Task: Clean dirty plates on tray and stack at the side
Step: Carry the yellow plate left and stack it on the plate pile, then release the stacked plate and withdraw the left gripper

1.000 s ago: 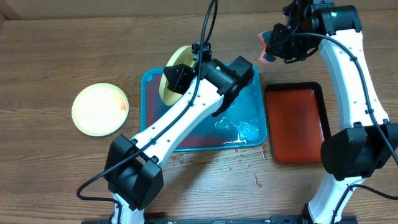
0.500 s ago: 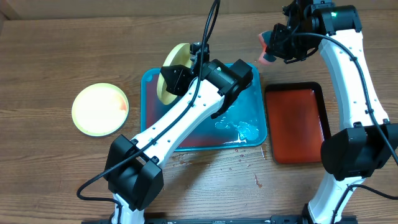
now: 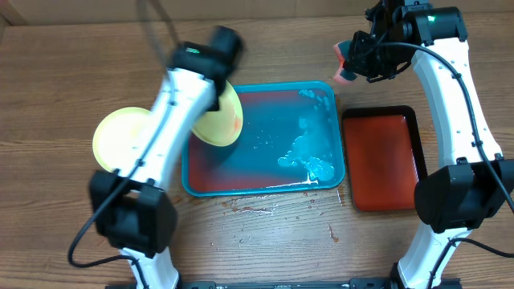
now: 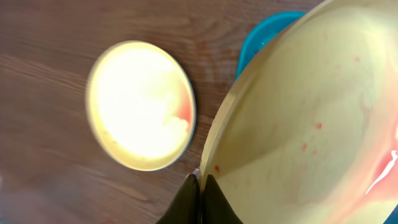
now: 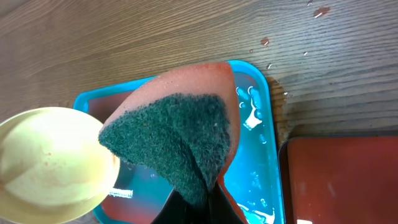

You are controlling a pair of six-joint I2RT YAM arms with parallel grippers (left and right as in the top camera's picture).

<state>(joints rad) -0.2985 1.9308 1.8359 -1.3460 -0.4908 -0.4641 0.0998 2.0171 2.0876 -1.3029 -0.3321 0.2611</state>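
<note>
Swinging plate point(image 3: 220, 122) leftward, left tool point(image 4: 200, 186) clamped, tray point(image 3: 265, 152) uncovered

The far-left corner of the surface point(image 3: 56, 64) lies bare. So does the strip along its near edge, apart from scattered droplets. The left arm point(image 3: 161, 136) slants across the left half, blocking the way between the flat plate point(image 3: 112, 144) and the teal tray point(image 3: 257, 190). A tilted plate point(image 3: 221, 120) hangs over the tray's left rim, while its wet middle and right side are open. The sponge point(image 3: 345, 71) hangs above the tray's far-right corner. Only a narrow gap parts this tray from the black-rimmed tray point(image 3: 381, 160). The right arm point(image 3: 466, 104) stands along the right edge.
</note>
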